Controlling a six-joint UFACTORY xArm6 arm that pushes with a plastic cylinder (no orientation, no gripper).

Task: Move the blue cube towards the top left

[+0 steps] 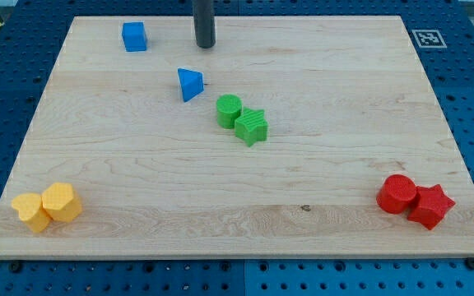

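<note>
Near the top-left corner of the wooden board (319, 82) sits the blue cube (134, 37), close to the top edge and apart from every other block. My tip (205, 46) stands to the cube's right at about the same level, near the top edge, with bare wood between the two; it touches no block and holds nothing, being a plain rod with no jaws to open or close. Below the tip, and slightly to its left, lies the blue triangular block (190, 84), also clear of the tip. Toward the board's centre, a green cylinder (229, 110) and a green star-shaped block (252, 127) rest against each other. At the bottom-left corner, two yellow blocks (48, 205) touch side by side; their exact shapes are not clear. At the bottom-right corner, a red cylinder (397, 194) touches a red star-shaped block (431, 205).
</note>
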